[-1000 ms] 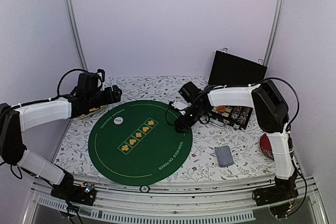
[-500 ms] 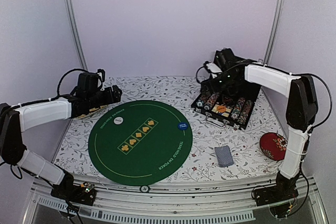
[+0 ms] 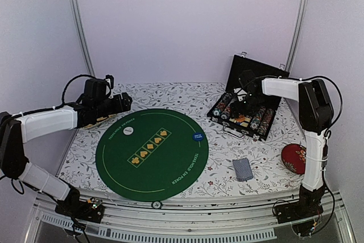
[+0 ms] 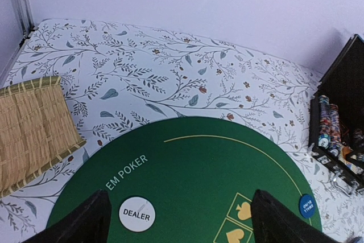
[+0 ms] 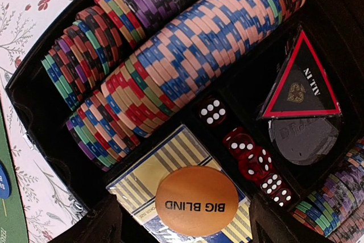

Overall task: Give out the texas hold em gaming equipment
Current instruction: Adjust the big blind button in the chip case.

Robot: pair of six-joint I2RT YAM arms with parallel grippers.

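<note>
A round green poker mat (image 3: 152,153) carries a white DEALER button (image 3: 128,130) and a blue button (image 3: 197,136); both show in the left wrist view (image 4: 137,214) (image 4: 306,204). My left gripper (image 3: 126,102) is open and empty above the mat's far left edge (image 4: 179,220). My right gripper (image 3: 245,102) is open inside the black chip case (image 3: 267,126), its jaws on either side of an orange BIG BLIND button (image 5: 197,200) lying on a striped card box (image 5: 142,177). Rows of striped chips (image 5: 187,55) fill the case. A blue-grey backed card deck (image 3: 243,169) lies on the table.
The case lid (image 3: 253,75) stands upright at the back right. Red dice (image 5: 250,160) and a triangular ALL IN marker (image 5: 298,83) lie beside the button. A red disc (image 3: 296,157) sits at the right edge. A bamboo mat (image 4: 31,129) lies at the left.
My right arm left the blue button at the mat's right edge, swung to the chip case and came down over the BIG BLIND button. The left arm has not moved.
</note>
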